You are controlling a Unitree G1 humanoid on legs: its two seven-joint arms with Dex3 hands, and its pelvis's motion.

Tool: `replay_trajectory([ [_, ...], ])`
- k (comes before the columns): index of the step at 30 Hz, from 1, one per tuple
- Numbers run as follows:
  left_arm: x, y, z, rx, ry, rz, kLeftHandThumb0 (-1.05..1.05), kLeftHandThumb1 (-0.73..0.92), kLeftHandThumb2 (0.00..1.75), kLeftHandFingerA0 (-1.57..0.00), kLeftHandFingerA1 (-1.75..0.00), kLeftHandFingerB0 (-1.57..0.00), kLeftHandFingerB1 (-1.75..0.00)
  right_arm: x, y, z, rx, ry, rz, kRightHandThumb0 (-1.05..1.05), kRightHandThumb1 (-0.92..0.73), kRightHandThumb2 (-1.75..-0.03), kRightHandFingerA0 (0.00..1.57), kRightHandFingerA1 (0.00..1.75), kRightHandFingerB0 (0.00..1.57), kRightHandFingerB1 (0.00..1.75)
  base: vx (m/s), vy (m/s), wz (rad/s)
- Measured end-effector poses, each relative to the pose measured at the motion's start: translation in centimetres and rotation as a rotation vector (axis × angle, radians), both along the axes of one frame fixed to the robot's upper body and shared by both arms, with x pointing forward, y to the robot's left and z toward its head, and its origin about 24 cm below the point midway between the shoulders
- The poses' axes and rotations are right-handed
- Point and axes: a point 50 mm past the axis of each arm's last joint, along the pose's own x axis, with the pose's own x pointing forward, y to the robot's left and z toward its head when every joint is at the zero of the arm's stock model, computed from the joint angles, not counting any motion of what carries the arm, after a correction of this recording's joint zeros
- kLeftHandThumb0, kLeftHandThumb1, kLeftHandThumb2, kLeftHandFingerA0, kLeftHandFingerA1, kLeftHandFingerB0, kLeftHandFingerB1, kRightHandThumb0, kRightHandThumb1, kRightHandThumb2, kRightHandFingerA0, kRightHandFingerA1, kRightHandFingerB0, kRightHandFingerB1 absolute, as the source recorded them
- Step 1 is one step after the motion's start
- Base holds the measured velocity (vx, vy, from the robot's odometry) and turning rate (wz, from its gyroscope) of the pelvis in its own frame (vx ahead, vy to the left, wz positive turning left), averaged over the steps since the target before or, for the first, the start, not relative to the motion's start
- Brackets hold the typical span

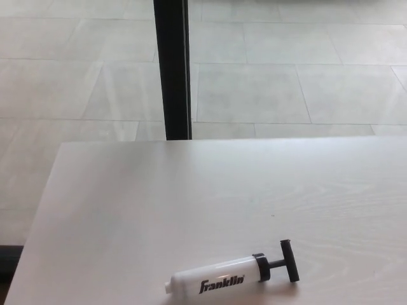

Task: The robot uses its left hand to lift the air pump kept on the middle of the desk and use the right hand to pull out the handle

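Air pump (pixel 216 280) flat on desk (pixel 127 210)

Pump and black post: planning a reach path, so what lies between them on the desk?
Nothing: in the head view, only bare desk separates pump from post.

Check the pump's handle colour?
Black. The T-shaped handle contrasts with the air pump's white barrel; seen clearly in the head view.

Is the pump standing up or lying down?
Lying down. The pump rests on its side on the desk, its black handle pointing right and the writing reading left to right.
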Motion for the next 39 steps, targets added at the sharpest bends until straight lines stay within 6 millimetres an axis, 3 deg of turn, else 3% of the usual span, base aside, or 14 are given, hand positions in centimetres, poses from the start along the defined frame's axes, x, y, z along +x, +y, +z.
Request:
replay_trajectory([
  [4, -0.9, 0.4, 0.2, -0.018, -0.038, 0.073, -0.54, 0.64, 0.59, -0.66, -0.67, -0.47, -0.48, -0.8, -1.0, 0.4, 0.012, -0.002, -0.03, -0.66, -0.76, -0.63, 0.76, 0.66, 0.37, 0.38, 0.0, 0.001, 0.02],
  [8, -2.1, 0.5, 0.1, -0.034, -0.026, 0.137, -0.51, 0.64, 0.58, -0.71, -0.8, -0.33, -0.44, -2.6, -1.5, -0.1, 0.057, 0.015, -0.114, -0.65, -0.78, -0.63, 0.78, 0.69, 0.28, 0.4, 0.0, 0.0, 0.0],
  [9, -2.4, 0.6, 0.0, -0.042, -0.03, 0.16, -0.54, 0.5, 0.87, -0.71, -0.82, -0.4, -0.6, -3.1, -1.8, -0.1, 0.07, 0.01, -0.147, -0.67, -0.77, -0.63, 0.73, 0.66, 0.21, 0.37, 0.0, 0.0, 0.0],
  [10, -2.5, 0.6, 0.0, -0.046, -0.032, 0.172, -0.54, 0.64, 0.6, -0.79, -0.82, -0.49, -0.53, -3.4, -1.9, -0.1, 0.077, 0.011, -0.167, -0.64, -0.78, -0.63, 0.72, 0.65, 0.16, 0.37, 0.0, 0.0, 0.0],
  [15, -2.3, 0.9, 0.4, -0.042, -0.049, 0.186, -0.52, 0.67, 0.6, -0.74, -0.67, -0.59, -0.56, -5.7, -2.7, -0.4, 0.142, 0.032, -0.284, -0.6, -0.78, -0.63, 0.66, 0.65, 0.27, 0.41, 0.0, 0.0, 0.0],
  [16, -2.2, 1.0, 0.5, -0.038, -0.051, 0.184, -0.51, 0.63, 0.59, -0.7, -0.64, -0.61, -0.56, -6.0, -2.7, -0.5, 0.153, 0.039, -0.296, -0.62, -0.62, -0.95, 0.64, 0.71, 0.26, 0.53, 0.0, 0.0, 0.0],
  [21, -1.8, 1.4, 0.9, -0.034, -0.069, 0.192, -0.53, 0.64, 0.6, -0.68, -0.66, -0.49, -0.51, -7.9, -2.7, -1.1, 0.211, 0.057, -0.392, -0.57, -0.76, -0.62, 0.68, 0.65, 0.39, 0.41, 0.0, 0.0, 0.0],
  [22, -1.8, 1.4, 1.0, -0.031, -0.07, 0.193, -0.48, 0.66, 0.57, -0.66, -0.67, -0.46, -0.51, -8.3, -2.8, -1.2, 0.222, 0.057, -0.413, -0.6, -0.64, -0.99, 0.51, 0.68, 0.33, 0.54, 0.0, 0.0, 0.0],
  [24, -1.7, 1.6, 1.2, -0.028, -0.073, 0.204, -0.51, 0.64, 0.61, -0.65, -0.67, -0.46, -0.52, -9.2, -3.2, -1.0, 0.237, 0.059, -0.456, -0.59, -0.63, -0.99, 0.58, 0.7, 0.38, 0.55, 0.0, 0.0, 0.0],
  [30, -0.1, 3.6, 3.6, 0.011, -0.121, 0.246, -0.57, 0.7, 0.61, -0.7, -0.71, -0.56, -0.56, -9.3, -6.4, 2.7, 0.191, -0.073, -0.605, -0.6, -0.79, -0.63, 0.73, 0.76, 0.35, 0.39, 0.0, 0.0, 0.0],
  [31, 0.4, 3.9, 4.1, 0.021, -0.143, 0.254, -0.61, 0.73, 0.62, -0.6, -0.67, -0.5, -0.54, -8.9, -7.0, 3.6, 0.179, -0.109, -0.625, -0.47, -0.55, -1.01, 0.71, 0.84, 0.08, 0.5, 0.0, 0.0, 0.0],
  [33, 1.7, 4.5, 5.2, 0.041, -0.193, 0.271, -0.6, 0.7, 0.61, -0.66, -0.83, -0.53, -0.6, -7.9, -8.0, 5.4, 0.161, -0.194, -0.66, -0.58, -0.77, -0.63, 0.54, 0.69, 0.18, 0.39, 0.0, 0.0, 0.0],
  [37, 6.4, 5.3, 8.4, 0.093, -0.347, 0.229, -0.66, 0.69, 0.6, -0.6, -0.69, -0.5, -0.56, -4.4, -9.6, 9.8, 0.122, -0.395, -0.63, -0.66, -0.8, -0.64, 0.38, 0.59, 0.28, 0.33, 0.0, 0.0, 0.0],
  [39, 9.2, 5.3, 10.3, 0.126, -0.412, 0.174, -0.7, 0.69, 0.61, -0.67, -0.69, -0.65, -0.6, -2.3, -9.9, 12.1, 0.092, -0.483, -0.579, -0.72, -0.64, -0.97, 0.26, 0.61, 0.15, 0.45, 0.0, 0.0, 0.0],
])
